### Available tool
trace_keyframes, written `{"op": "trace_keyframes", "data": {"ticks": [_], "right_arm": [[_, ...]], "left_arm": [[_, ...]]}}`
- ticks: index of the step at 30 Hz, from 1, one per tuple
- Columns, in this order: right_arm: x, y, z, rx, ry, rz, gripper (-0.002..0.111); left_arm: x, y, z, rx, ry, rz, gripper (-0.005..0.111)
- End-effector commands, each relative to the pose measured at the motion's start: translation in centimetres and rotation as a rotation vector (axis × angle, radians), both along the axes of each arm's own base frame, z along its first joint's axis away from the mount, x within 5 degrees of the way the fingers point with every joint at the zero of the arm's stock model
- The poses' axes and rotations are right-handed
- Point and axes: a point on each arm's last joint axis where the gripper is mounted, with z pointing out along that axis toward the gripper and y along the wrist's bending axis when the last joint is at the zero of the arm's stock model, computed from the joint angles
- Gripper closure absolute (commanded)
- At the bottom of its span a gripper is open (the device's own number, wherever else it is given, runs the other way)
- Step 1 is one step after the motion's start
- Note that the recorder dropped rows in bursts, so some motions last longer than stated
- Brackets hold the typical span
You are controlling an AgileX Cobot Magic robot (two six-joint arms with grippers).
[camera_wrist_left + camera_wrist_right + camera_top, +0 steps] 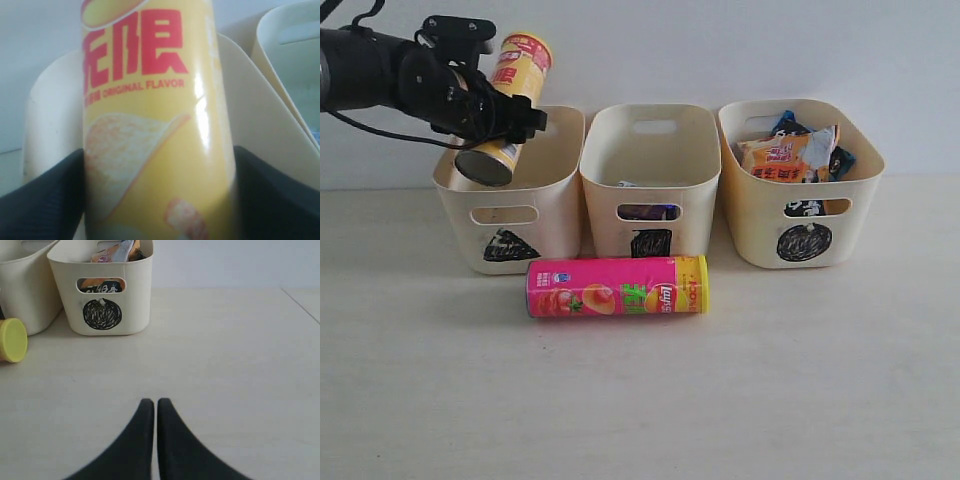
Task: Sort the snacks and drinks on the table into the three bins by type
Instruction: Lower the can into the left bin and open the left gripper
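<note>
My left gripper [505, 112] is shut on the yellow chip tube [510, 105] and holds it tilted above the left bin [555, 200], the one with the scribbled triangle. In the left wrist view the tube [155, 125] fills the frame between the two black fingers [45, 200]. The pink chip tube [617, 286] lies on its side on the table in front of the middle bin [695, 170], which has the scribbled square and a dark carton showing through its handle cutout. Chip bags [790, 155] sit in the right bin [865, 215], marked with a circle. My right gripper [155, 402] is shut and empty, well above the table.
The right wrist view shows the circle bin [137, 300], the pink tube's yellow end [12, 340] and bare table to the right with a seam line [300, 302]. A white wall stands behind the bins.
</note>
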Motion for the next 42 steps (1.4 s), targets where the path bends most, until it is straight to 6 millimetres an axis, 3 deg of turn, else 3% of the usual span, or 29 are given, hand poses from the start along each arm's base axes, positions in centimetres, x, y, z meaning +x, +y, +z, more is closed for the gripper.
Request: {"op": "trace_keyframes", "data": {"ticks": [1,4,8,11,18,23,29,32,35,40,42], "right_arm": [[0.0,0.0,0.0,-0.002,-0.013,-0.001,0.108],[0.0,0.0,0.0,-0.002,-0.013,-0.001,0.108],[0.0,0.0,0.0,-0.002,-0.013,-0.001,0.108],[0.0,0.0,0.0,-0.002,-0.013,-0.001,0.108],[0.0,0.0,0.0,-0.002,-0.013,-0.001,0.108],[0.0,0.0,0.0,-0.002,-0.013,-0.001,0.108],[0.0,0.0,0.0,-0.002,-0.013,-0.001,0.108],[0.0,0.0,0.0,-0.002,-0.013,-0.001,0.108],[0.0,0.0,0.0,-0.002,-0.013,-0.001,0.108],[0.0,0.0,0.0,-0.002,-0.013,-0.001,0.108],[0.0,0.0,0.0,-0.002,-0.013,-0.001,0.108]], "left_arm": [[0.2,0.1,-0.4,-0.01,0.013,0.009,0.1],[0.2,0.1,-0.5,-0.009,0.016,0.009,0.084],[0.2,0.1,-0.5,-0.006,0.026,0.011,0.048],[0.1,0.1,-0.6,-0.005,0.03,0.011,0.031],[0.0,0.2,-0.7,0.003,0.046,0.012,0.025],[-0.3,0.3,0.6,0.019,0.022,-0.003,0.025],[-1.7,0.6,3.5,0.173,0.009,-0.104,0.03],[-2.5,0.9,4.8,0.239,0.024,-0.143,0.039],[-3.4,1.2,5.8,0.28,0.057,-0.169,0.055],[-4.9,1.5,7.2,0.269,0.125,-0.176,0.101],[-5.6,1.4,7.4,0.272,0.141,-0.211,0.102]]}}
